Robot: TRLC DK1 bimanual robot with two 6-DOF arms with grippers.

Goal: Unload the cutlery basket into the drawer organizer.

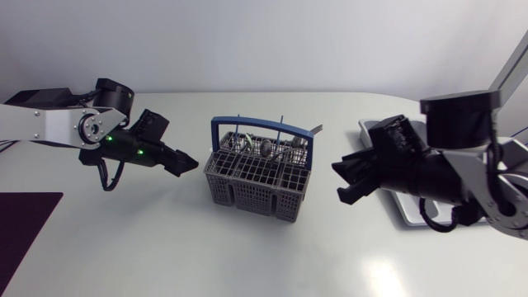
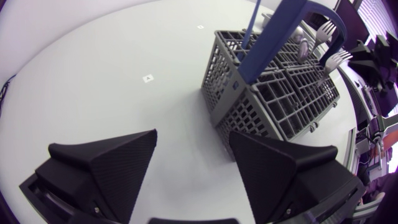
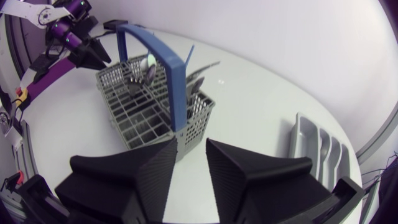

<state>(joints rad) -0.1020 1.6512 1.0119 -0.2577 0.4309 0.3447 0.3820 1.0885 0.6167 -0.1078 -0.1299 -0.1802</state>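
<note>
Head view: the basket [image 1: 257, 169] is sitting mid-table, holding cutlery [image 1: 268, 148]; the left gripper [image 1: 183, 162] and right gripper [image 1: 351, 180] are flanking it, both open and empty. Left wrist view: the basket is lying just ahead. Right wrist view: the organizer [image 3: 317, 146] is lying beside the gripper; move to the basket's right side and steady it

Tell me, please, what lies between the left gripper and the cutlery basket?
Nothing: in the head view only bare table separates the left gripper from the cutlery basket, and the left wrist view shows the same.
</note>
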